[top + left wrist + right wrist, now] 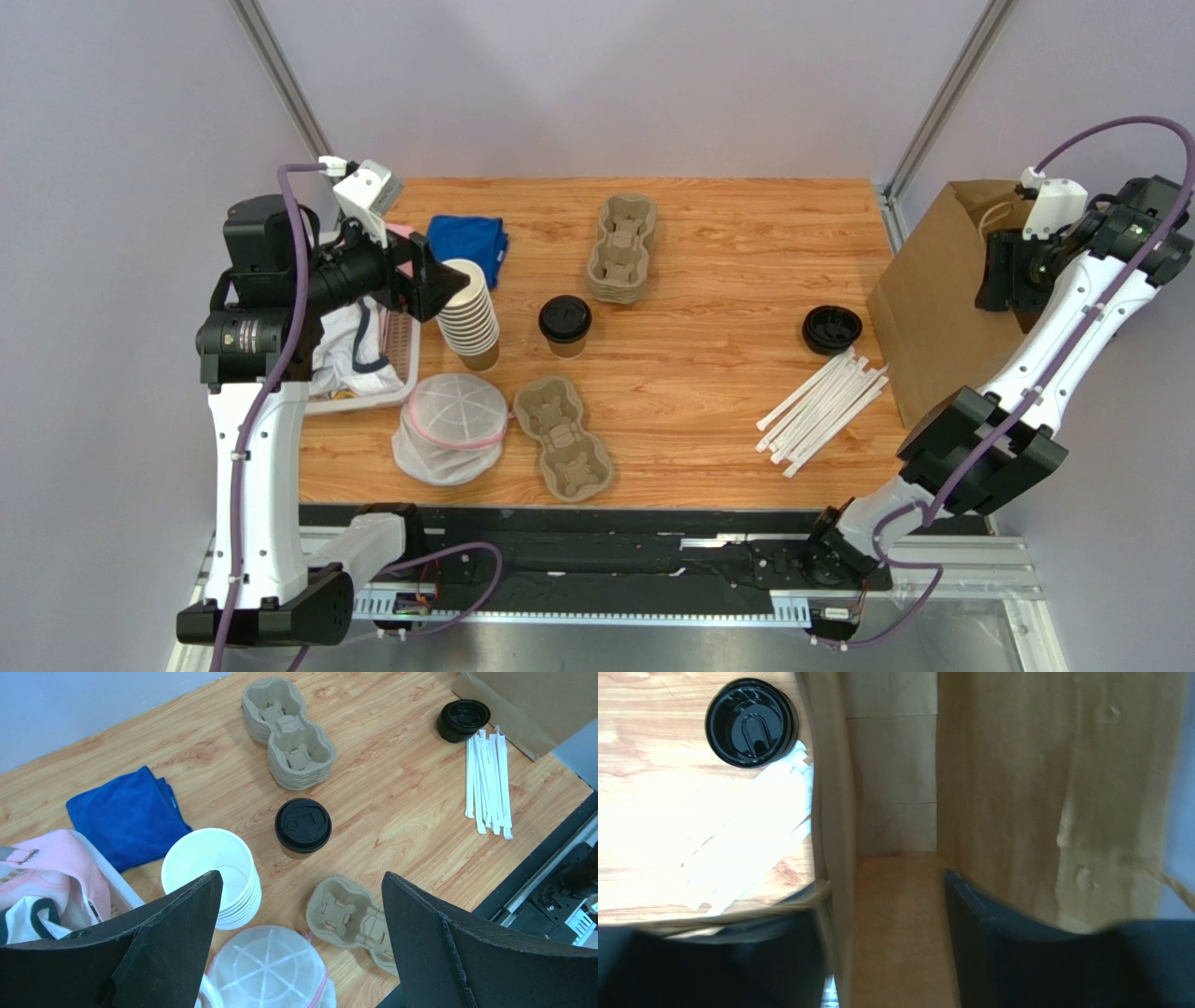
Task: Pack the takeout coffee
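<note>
Wood-grain table [701, 420], pale walls on three sides. Nearest me lie a pulp cup carrier [564, 441], a round mesh bag [452, 427] left of it, and a fan of white wrapped straws [821, 406] to the right. Further in, about mid-table, the takeout coffee [565, 324] stands upright with its black lid on, alone and untouched. A stack of lidless cups [470, 315] is just to its left, and a loose black lid [832, 329] sits well to the right near the brown paper bag [940, 308]. At the far side are a second carrier stack [623, 249] and a blue cloth [467, 245].

The left gripper [428, 287] hangs over the cup stack, jaws spread wide, holding nothing. The right gripper [999, 273] is at the bag's mouth, one finger inside and one outside its wall; whether it has pinched the paper I cannot tell.

I'd say the bag is being readied. Next, the right gripper must close on the bag and shift it.
</note>
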{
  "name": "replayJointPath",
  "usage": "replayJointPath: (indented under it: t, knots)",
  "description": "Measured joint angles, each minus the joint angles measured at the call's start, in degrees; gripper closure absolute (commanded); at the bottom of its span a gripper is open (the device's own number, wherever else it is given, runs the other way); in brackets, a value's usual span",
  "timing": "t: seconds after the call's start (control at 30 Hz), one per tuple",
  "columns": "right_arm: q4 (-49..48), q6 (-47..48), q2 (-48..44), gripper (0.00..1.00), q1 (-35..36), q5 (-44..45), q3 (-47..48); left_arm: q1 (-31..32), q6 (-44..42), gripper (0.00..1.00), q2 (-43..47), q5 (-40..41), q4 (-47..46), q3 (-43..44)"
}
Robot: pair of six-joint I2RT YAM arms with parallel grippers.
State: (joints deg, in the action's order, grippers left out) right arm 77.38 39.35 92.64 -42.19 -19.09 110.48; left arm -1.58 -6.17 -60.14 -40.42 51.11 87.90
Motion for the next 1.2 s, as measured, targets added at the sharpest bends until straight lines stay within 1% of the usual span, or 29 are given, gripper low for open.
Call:
replayJointPath:
  t: [0.03, 0.1, 0.27, 0.4, 0.5, 0.57, 0.67, 0.73, 0.8, 0.93, 1.03, 1.1, 1.2]
  knots:
    - [-0.02, 0.2, 0.52, 0.72, 0.0, -0.44, 0.04, 0.0, 0.0, 0.07, 0.0, 0.02, 0.0, 0.0]
    - [-0.04, 0.72, 0.94, 1.0, 0.02, -1.25, 0.17, 0.0, -0.04, 0.07, 0.0, 0.07, -0.04, -0.02]
    - [0.87, 1.05, 0.9, 1.0, 0.07, -2.43, 2.75, 0.0, -0.15, 0.08, 0.13, 0.39, -0.37, -0.57]
    - [1.38, 1.03, 0.07, 1.0, 0.11, -2.91, 7.48, 0.0, -0.15, 0.08, 0.15, 0.42, -0.52, -0.96]
    - [1.62, 0.96, -2.03, 1.0, 1.68, -2.89, 12.11, 0.0, -0.15, 0.07, 0.13, 0.46, -0.79, -1.25]
    - [1.4, 0.79, -4.85, 1.0, 4.09, -2.82, 14.45, 0.0, -0.15, 0.07, 0.13, 0.46, -0.83, -1.29]
    - [1.03, -0.63, -10.03, 1.0, 11.1, -1.97, 15.23, 0.0, -0.15, 0.07, 0.09, 0.46, -0.87, -1.29]
    - [1.11, -2.21, -13.07, 1.0, 17.53, -1.6, 15.23, 0.0, -0.15, 0.07, 0.04, 0.48, -1.05, -1.36]
    - [1.11, -5.14, -15.34, 1.0, 25.35, -0.74, 15.15, 0.0, -0.13, 0.08, 0.0, 0.5, -1.31, -1.44]
    - [0.76, -13.42, -16.48, 1.0, 37.35, -0.09, 12.9, 0.0, -0.11, 0.07, -0.04, 0.92, -1.46, -1.77]
    - [-0.85, -19.61, -17.0, 1.0, 44.15, 0.2, 5.99, 0.0, -0.15, 0.07, -0.04, 1.46, -1.46, -1.92]
    - [-2.38, -23.15, -16.83, 1.0, 46.71, -0.02, 0.13, 0.0, -0.24, 0.07, -0.02, 1.99, -1.44, -1.92]
    - [-3.87, -28.2, -16.9, 1.0, 48.7, -0.94, -9.53, 0.0, -0.35, 0.07, -0.02, 2.71, -1.33, -1.95]
